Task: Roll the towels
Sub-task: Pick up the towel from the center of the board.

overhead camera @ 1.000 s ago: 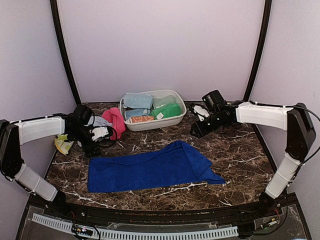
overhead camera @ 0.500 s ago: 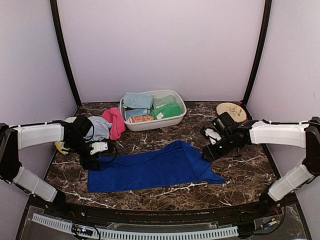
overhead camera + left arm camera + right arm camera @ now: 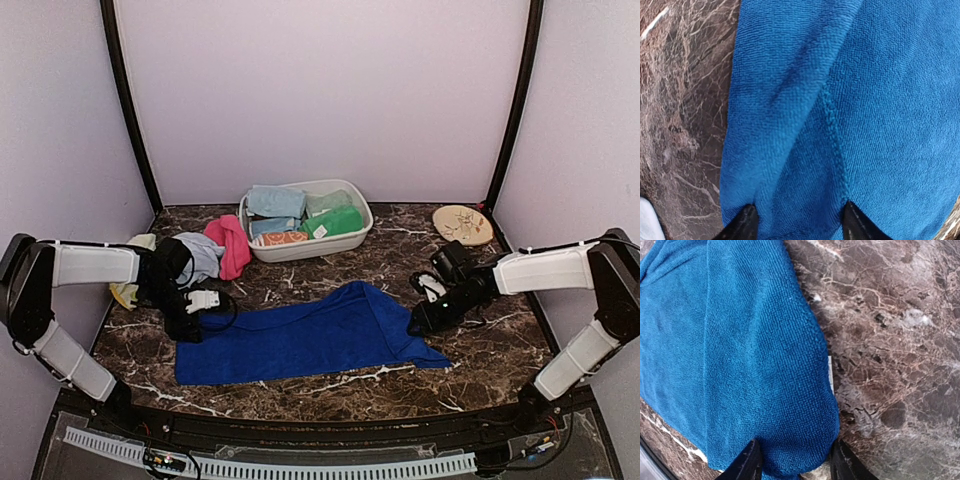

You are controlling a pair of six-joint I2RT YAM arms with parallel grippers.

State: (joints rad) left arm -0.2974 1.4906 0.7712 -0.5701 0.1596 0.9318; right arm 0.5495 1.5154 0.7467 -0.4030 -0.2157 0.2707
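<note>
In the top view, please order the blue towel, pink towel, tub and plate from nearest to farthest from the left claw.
1. Blue towel, its left end at the left claw.
2. Pink towel, just behind.
3. Tub, back centre.
4. Plate, back right corner.

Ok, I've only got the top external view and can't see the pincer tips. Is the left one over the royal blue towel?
Observer: Yes. On the left wrist view the left pincer has both tips over the royal blue towel, apart, cloth flat between them.
Operator: Which part of it?
Observer: A stitched hem runs up from one tip.
Operator: And the right side?
Observer: The right pincer straddles a rounded folded corner beside a small white label; whether it pinches, I can't tell.
</note>
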